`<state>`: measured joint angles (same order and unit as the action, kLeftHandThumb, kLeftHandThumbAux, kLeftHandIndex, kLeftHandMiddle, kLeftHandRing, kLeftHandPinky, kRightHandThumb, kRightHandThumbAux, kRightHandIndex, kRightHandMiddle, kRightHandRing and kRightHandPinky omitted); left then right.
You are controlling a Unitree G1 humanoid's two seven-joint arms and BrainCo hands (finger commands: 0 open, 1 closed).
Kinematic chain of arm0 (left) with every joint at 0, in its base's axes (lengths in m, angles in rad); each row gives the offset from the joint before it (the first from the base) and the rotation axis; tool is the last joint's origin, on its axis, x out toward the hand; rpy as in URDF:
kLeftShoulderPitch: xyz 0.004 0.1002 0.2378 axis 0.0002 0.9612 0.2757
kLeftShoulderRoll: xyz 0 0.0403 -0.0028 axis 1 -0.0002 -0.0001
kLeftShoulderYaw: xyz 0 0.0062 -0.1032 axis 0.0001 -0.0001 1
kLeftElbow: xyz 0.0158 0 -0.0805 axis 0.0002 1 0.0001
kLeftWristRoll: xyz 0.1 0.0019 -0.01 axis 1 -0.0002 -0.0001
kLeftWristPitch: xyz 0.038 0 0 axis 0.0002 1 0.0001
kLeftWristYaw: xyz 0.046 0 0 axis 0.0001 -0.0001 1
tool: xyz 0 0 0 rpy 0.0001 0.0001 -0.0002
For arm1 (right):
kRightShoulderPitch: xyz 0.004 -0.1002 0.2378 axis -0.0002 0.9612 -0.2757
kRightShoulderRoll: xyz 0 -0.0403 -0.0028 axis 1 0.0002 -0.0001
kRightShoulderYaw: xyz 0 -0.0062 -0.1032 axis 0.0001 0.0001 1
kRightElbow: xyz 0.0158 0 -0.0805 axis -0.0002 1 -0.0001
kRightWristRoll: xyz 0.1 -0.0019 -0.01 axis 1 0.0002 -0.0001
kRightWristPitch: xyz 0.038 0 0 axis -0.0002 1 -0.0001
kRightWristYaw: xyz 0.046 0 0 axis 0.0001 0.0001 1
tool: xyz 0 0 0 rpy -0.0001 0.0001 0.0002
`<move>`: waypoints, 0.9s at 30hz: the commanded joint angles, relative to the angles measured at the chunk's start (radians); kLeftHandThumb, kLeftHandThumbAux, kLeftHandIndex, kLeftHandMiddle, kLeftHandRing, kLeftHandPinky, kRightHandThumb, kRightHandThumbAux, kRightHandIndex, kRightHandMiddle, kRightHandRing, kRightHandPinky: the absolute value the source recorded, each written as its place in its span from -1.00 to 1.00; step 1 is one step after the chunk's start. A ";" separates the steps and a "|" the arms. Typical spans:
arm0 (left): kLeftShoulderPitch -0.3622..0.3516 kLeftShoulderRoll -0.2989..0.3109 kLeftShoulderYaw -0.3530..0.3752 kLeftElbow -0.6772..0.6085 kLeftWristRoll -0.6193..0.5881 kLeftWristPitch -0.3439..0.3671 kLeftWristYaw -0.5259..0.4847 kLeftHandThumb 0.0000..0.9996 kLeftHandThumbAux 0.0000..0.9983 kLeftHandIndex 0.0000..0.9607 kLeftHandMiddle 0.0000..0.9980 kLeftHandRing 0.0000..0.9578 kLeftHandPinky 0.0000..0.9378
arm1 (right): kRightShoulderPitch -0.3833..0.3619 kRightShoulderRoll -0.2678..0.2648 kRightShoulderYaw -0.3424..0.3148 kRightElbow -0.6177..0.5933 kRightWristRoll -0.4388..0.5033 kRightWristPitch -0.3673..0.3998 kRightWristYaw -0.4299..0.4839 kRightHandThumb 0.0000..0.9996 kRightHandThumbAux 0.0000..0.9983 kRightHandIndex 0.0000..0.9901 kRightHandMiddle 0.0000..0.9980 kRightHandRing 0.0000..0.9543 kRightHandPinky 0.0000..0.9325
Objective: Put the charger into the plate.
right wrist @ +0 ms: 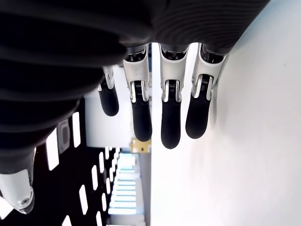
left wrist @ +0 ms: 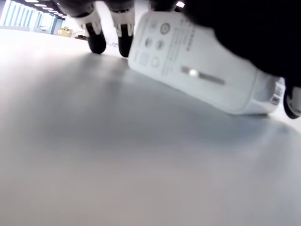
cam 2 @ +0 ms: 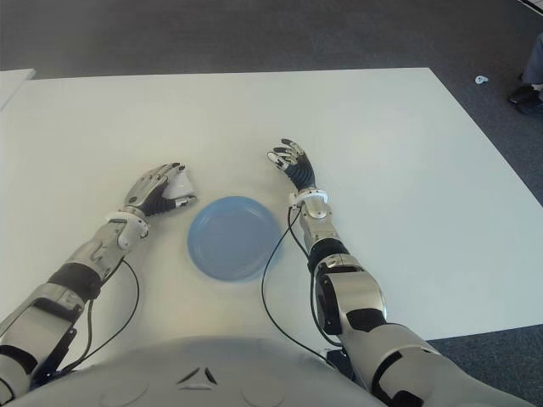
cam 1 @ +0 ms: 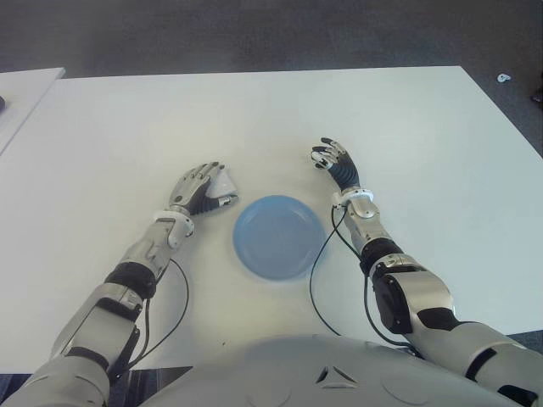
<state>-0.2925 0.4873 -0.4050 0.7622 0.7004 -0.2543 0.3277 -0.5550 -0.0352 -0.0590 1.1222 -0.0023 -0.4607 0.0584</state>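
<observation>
The white charger (cam 1: 224, 184) is between the thumb and spread fingers of my left hand (cam 1: 202, 188), just left of the blue plate (cam 1: 278, 236). In the left wrist view the charger (left wrist: 197, 66) is tilted, resting on the white table, with fingertips (left wrist: 96, 40) past its far side. The plate holds nothing. My right hand (cam 1: 333, 159) shows beyond the plate's right edge, fingers (right wrist: 169, 117) stretched out and holding nothing.
The white table (cam 1: 254, 119) stretches wide around the plate. A black cable (cam 1: 314, 280) hangs from my right forearm close to the plate's right rim. A second table's corner (cam 1: 17, 93) is at the far left. Dark floor lies beyond.
</observation>
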 commanded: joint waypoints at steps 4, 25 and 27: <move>0.025 -0.024 -0.028 0.085 0.004 0.017 -0.020 -0.55 -0.33 -1.00 -1.00 -1.00 -0.91 | 0.071 0.008 0.001 0.041 -0.004 0.075 0.011 -0.82 0.13 -0.66 -0.40 -0.33 -0.29; 0.003 -0.031 -0.038 0.150 0.011 -0.030 0.052 -0.48 -0.31 -1.00 -0.95 -0.88 -0.62 | 0.068 0.005 -0.001 0.042 -0.004 0.077 0.018 -0.83 0.13 -0.66 -0.41 -0.34 -0.29; 0.002 -0.033 -0.039 0.158 0.021 -0.036 0.103 -0.40 -0.28 -1.00 -0.87 -0.78 -0.51 | 0.067 0.005 -0.001 0.043 -0.004 0.077 0.017 -0.84 0.13 -0.66 -0.41 -0.34 -0.29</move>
<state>-0.3395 0.4747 -0.4156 0.8653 0.7010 -0.2962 0.4108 -0.5525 -0.0392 -0.0607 1.1149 -0.0021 -0.4604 0.0722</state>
